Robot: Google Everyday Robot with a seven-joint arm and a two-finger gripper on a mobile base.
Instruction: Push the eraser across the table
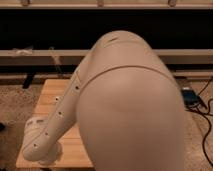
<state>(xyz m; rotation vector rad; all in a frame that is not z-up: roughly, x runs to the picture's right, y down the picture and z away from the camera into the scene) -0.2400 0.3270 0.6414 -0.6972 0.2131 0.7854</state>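
The table [49, 96] of light wooden planks shows only at its left part and front left corner. My large white arm [125, 100] fills most of the view and reaches down to the table's front left, where its wrist joint [42, 145] hangs over the edge. The gripper is hidden beneath the wrist, above the table's front left. The eraser is hidden behind the arm.
A long low wooden rail [30, 55] runs along the dark wall behind the table. Black cables and a small blue-black device [190, 96] lie on the speckled floor at the right. Floor [12, 110] shows left of the table.
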